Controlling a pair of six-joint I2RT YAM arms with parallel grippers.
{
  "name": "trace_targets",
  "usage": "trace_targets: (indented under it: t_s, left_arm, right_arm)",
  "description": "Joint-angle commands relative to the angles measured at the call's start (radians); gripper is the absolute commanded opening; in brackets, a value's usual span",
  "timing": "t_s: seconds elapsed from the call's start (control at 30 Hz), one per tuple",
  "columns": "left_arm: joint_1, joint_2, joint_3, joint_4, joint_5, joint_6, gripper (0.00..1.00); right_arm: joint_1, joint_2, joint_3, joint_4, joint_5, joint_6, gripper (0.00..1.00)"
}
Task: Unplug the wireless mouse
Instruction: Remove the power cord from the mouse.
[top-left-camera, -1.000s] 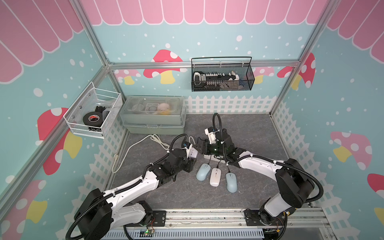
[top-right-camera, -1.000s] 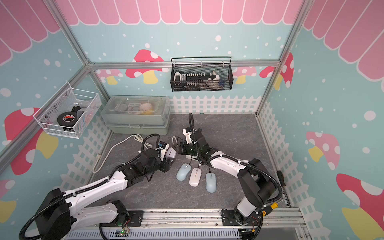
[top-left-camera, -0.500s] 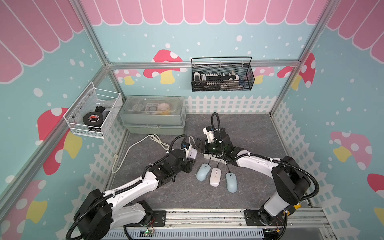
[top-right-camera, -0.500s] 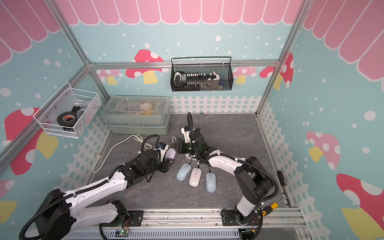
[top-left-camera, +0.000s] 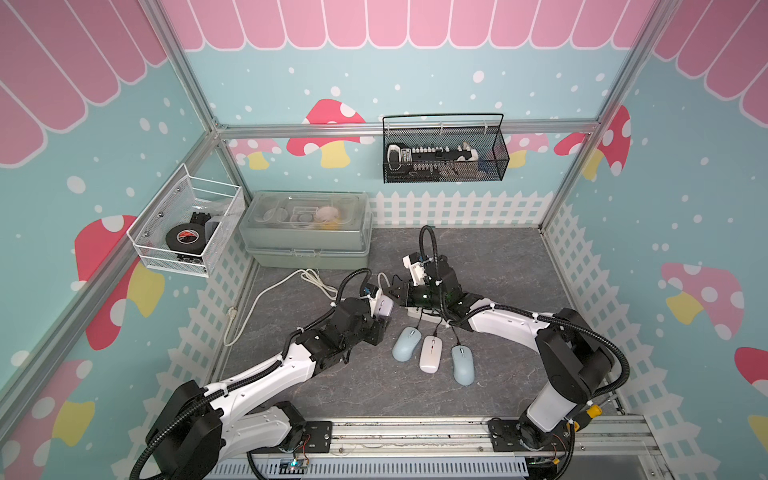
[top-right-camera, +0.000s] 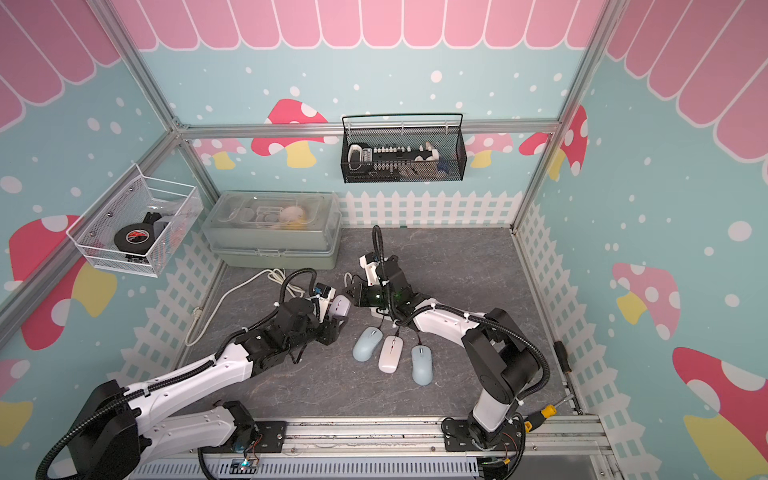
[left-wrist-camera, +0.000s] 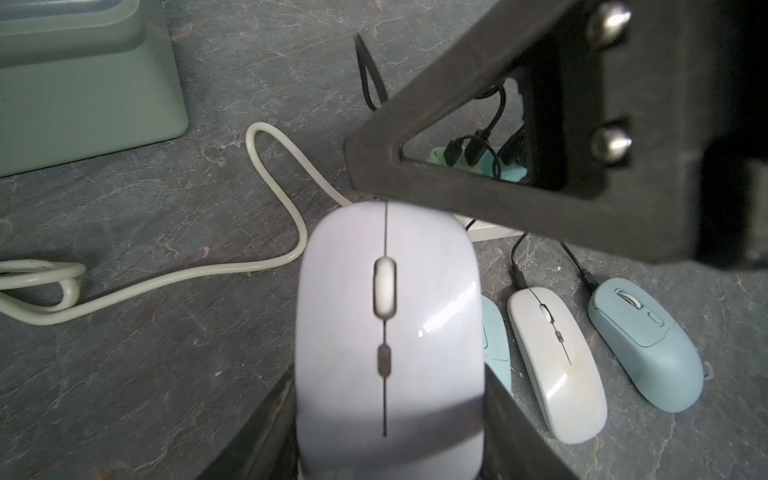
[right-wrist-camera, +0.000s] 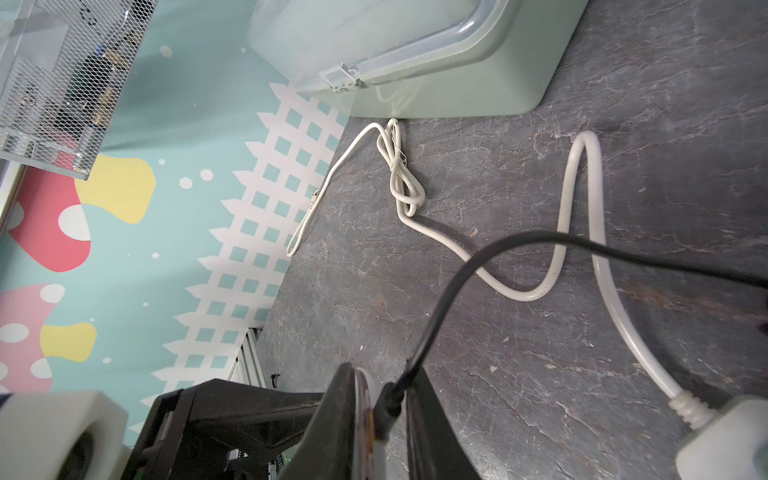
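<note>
Left gripper (left-wrist-camera: 390, 415) clamps the mouse (left-wrist-camera: 386, 291); right gripper (right-wrist-camera: 382, 376) is closing on the plug (right-wrist-camera: 389, 405) between its fingers.

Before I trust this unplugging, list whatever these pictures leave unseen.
- Lilac mouse port: left wrist view, right gripper finger covers it.
- Plug contact: right wrist view, shadow between gripper fingers hides it.
- Power strip: right wrist view, corner cuts it; both top views, right arm overlaps.

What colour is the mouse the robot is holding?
The mouse is pale lilac, almost white. It shows best in the left wrist view.
</note>
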Motion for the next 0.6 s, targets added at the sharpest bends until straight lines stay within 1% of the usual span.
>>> trace_targets:
  t_s: [0.0,0.27,0.37,0.4,0.43,0.57]
  left_arm:
    - [0.005,0.002,0.003,0.028,0.005,0.003,0.36]
    - [0.005,-0.001,0.0,0.028,0.012,-0.001,0.36]
    - [0.004,-0.005,-0.004,0.028,0.011,0.001,0.36]
    - [0.004,-0.005,-0.005,0.028,0.009,0.001,0.36]
    - [0.004,-0.007,-0.006,0.026,0.009,0.003,0.36]
    - [0.004,-0.005,-0.005,0.013,0.003,0.011,0.36]
  right_arm:
    - [0.007,0.012,0.02,0.025,-0.008,0.01,0.22]
    - [0.007,0.019,0.026,0.025,0.0,0.013,0.22]
    - [0.008,0.023,0.029,0.027,0.001,0.016,0.17]
    - [0.008,0.025,0.031,0.028,0.0,0.016,0.13]
    - [0.007,0.027,0.034,0.026,-0.005,0.017,0.1]
    - [0.007,0.028,0.034,0.026,-0.011,0.018,0.1]
